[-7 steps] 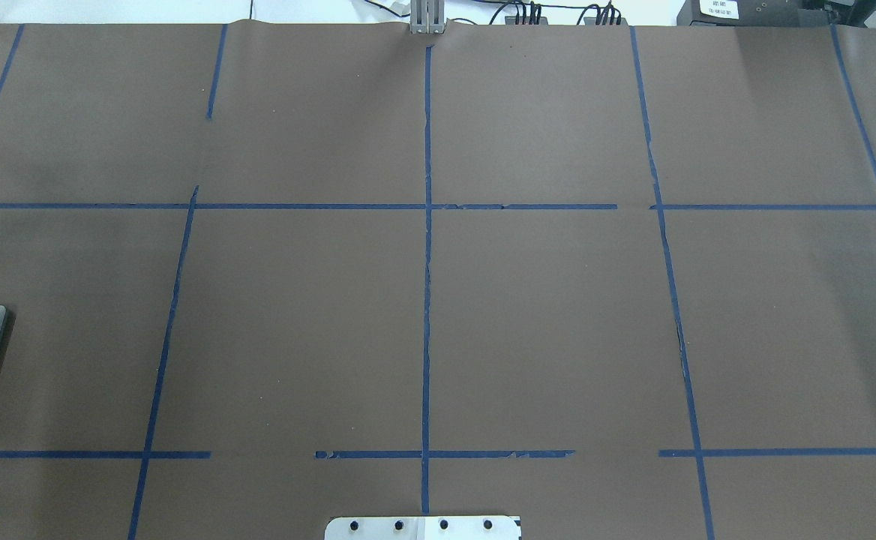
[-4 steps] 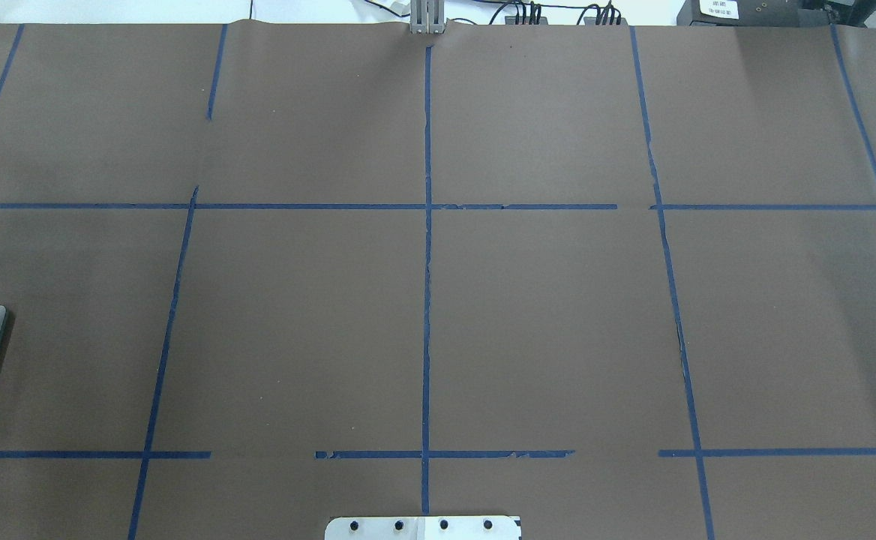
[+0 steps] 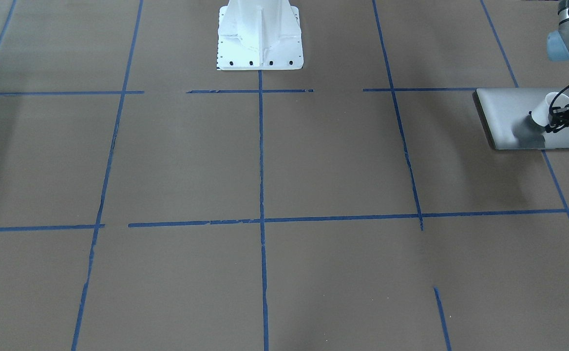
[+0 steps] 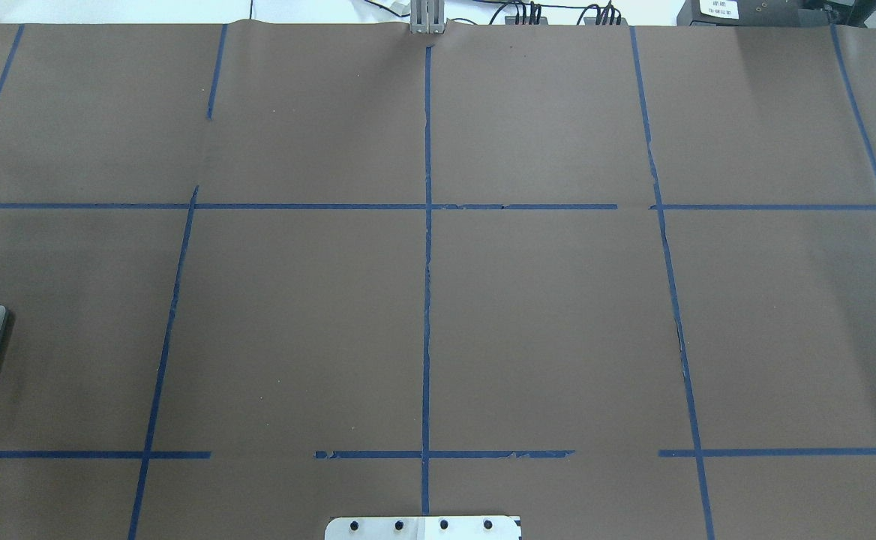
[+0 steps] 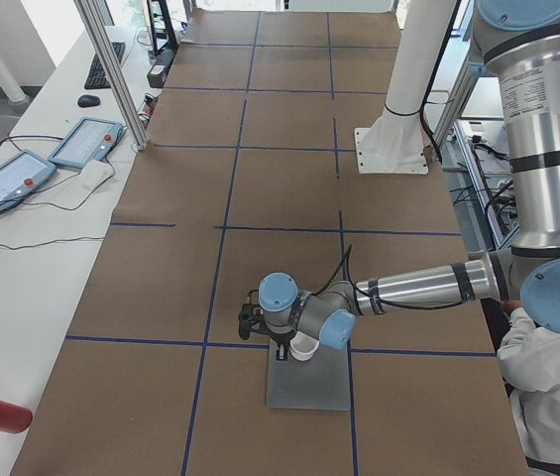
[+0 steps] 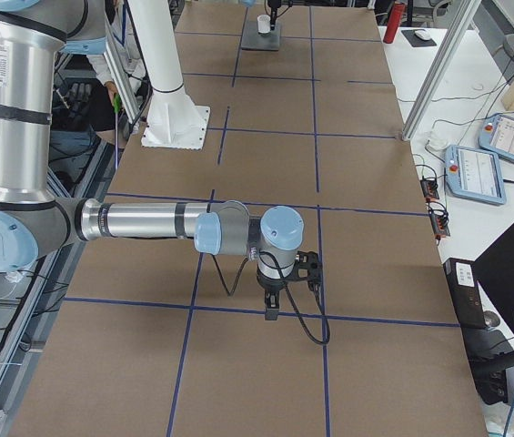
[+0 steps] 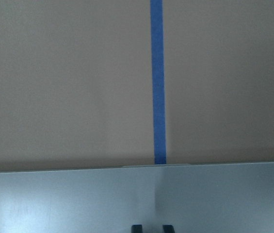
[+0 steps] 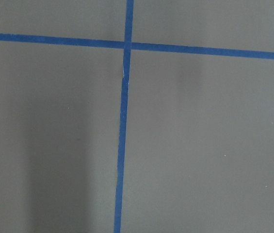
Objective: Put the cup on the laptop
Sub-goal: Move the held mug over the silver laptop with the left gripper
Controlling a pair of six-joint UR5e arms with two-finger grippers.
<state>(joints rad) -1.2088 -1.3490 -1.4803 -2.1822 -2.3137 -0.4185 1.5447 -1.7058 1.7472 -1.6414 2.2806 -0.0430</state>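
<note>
Left gripper point(image 3: 559, 117) first: you see it as a dark mass pressed up against the right side of the cup point(image 3: 543, 111) in the front-facing view. In its own wrist view only two dark fingertips point(image 7: 137, 227) peek in at the bottom edge, close together with a narrow gap and nothing visible between them. It is pinching the cup; whether by the wall or handle, you cannot tell from these views.

The cup stands upright, or very nearly, over the middle of the laptop point(image 3: 503, 109), which lies at the far right of the front-facing view. A dark patch sits on the lid just beside the cup's foot. From the side views the cup looks to be resting on the lid, though a slight gap beneath it cannot be ruled out.

The right gripper point(image 6: 271, 309) hangs over the brown table point(image 3: 313, 161) well apart from all this, near a blue tape line point(image 6: 238, 309); how wide it stands cannot be told.

By this reading you are at the set-down. The next move likely calls for confirming that the foot is flat on the lid and spreading the fingers fully. Then lift straight up so that nothing catches the flared rim or the handle and tips the cup.
</note>
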